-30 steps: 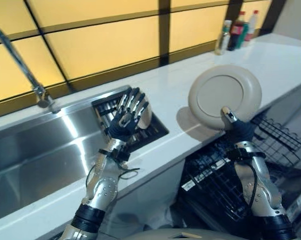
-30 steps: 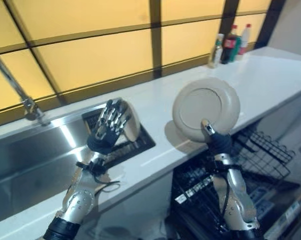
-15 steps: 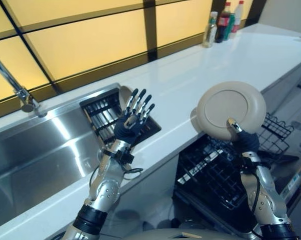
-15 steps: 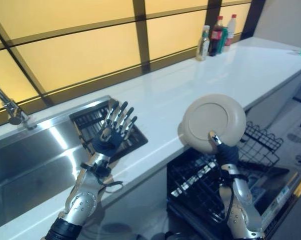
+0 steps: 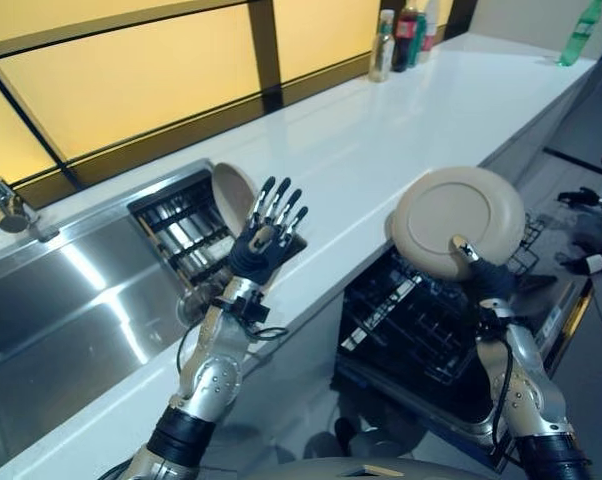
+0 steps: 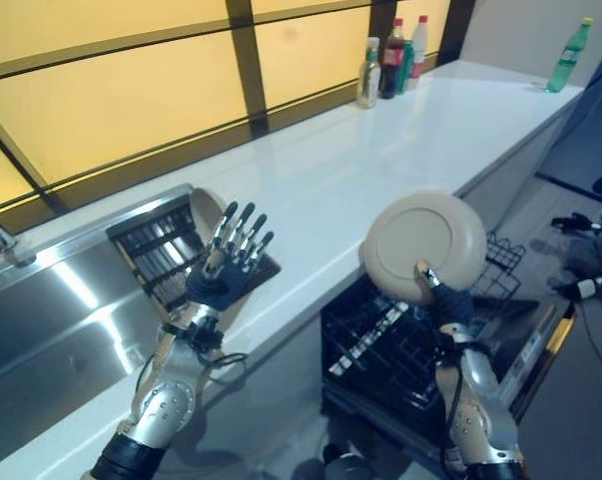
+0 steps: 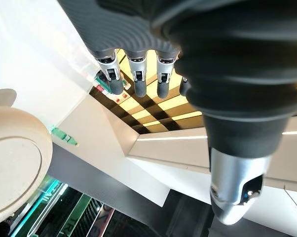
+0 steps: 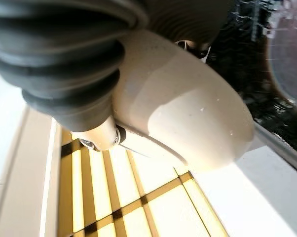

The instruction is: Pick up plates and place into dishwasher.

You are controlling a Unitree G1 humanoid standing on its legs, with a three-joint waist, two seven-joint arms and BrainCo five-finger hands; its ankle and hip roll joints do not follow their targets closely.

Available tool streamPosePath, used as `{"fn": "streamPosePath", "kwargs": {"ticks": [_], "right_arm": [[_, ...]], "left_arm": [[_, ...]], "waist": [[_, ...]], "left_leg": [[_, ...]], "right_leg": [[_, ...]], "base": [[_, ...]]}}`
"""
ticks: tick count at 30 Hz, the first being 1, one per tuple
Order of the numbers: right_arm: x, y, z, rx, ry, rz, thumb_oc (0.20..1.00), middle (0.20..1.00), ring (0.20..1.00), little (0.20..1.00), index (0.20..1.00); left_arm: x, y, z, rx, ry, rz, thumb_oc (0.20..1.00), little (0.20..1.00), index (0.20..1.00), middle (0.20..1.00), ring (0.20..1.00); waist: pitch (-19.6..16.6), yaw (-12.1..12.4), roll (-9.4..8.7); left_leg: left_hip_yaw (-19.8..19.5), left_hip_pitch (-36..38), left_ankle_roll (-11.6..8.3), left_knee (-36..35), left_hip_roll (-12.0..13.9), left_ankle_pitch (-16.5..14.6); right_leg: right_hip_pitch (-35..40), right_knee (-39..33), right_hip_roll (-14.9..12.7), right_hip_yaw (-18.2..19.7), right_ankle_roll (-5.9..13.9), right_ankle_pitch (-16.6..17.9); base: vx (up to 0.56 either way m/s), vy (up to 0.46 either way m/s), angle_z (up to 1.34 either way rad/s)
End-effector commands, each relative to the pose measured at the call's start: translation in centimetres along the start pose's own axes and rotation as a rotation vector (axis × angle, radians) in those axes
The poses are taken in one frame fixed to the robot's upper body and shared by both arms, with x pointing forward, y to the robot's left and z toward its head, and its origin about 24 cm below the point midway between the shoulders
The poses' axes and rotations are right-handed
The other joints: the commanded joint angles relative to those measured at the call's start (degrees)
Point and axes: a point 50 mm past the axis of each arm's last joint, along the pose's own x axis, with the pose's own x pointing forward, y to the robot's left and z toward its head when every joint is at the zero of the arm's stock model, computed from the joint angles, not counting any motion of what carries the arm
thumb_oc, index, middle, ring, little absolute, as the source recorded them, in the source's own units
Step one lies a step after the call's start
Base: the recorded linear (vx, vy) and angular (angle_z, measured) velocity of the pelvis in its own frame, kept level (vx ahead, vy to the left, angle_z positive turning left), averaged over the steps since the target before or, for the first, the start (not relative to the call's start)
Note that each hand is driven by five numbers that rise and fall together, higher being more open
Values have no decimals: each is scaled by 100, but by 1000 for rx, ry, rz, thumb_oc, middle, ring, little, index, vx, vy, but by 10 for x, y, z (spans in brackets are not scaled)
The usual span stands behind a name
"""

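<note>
The white surface ran past the sink, with the dishwasher's black rack pulled out below its edge. The right hand held a beige plate upright above that rack, thumb pinched on its face. The left hand was raised over the surface's edge, fingers spread wide and holding nothing, near a second plate standing in the sink's rack.

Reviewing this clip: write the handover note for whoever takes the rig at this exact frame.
Right hand: shut on a beige plate, held on edge above the open dishwasher rack.
Left hand: open, fingers spread, raised over the white counter edge, holding nothing.
Another beige plate stands in the sink's dish rack.
Done: one plate lifted clear.
Left: set it into the dishwasher rack, then fetch the one from the sink.
</note>
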Motion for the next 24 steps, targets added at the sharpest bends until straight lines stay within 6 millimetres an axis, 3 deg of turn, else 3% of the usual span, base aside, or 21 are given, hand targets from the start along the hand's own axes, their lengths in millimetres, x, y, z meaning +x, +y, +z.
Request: {"fn": "streamPosePath", "kwargs": {"ticks": [1,4,7,13,18,24], "right_arm": [[16,17,15,45,-101,55,200,200,200,200,200],[18,19,12,56,-84,75,200,200,200,200,200],[17,18,12,58,-88,75,200,200,200,200,200],[17,21,5,63,-70,69,200,200,200,200,200],[15,17,-12,-85,44,92,200,200,200,200,200],[13,-14,-25,-293,148,13,200,200,200,200,200]], "left_arm": [[3,-15,10,39,-13,-96,1000,1000,1000,1000,1000],[2,-14,13,44,-18,-82,1000,1000,1000,1000,1000],[1,-13,14,43,-13,-84,1000,1000,1000,1000,1000],[-6,-12,14,94,-12,-90,1000,1000,1000,1000,1000],[-9,-5,15,76,1,-68,1000,1000,1000,1000,1000],[-22,4,15,106,38,-62,1000,1000,1000,1000,1000]], "waist": [[-28,236,-199],[28,398,-198],[31,499,-206],[-67,845,-379],[-111,898,-397],[-61,1002,-470]], "left_leg": [[-211,-368,268,902,-67,-936],[1,-405,298,913,-2,-871],[64,-539,313,1048,84,-836],[56,-591,155,1209,248,-838],[3,-493,126,1182,357,-841],[-111,-503,136,1194,399,-821]], "right_leg": [[-545,410,-616,-375,620,1021],[-567,824,-741,-842,597,951],[-459,1151,-841,-942,533,818],[268,379,-1026,-1541,517,267],[340,303,-787,-1430,524,16],[359,329,-670,-1486,499,-65]], "base": [[-33,35,-4],[-74,18,-51],[-72,-34,-41],[35,-131,-6],[101,-122,-17],[68,-113,3]]}}
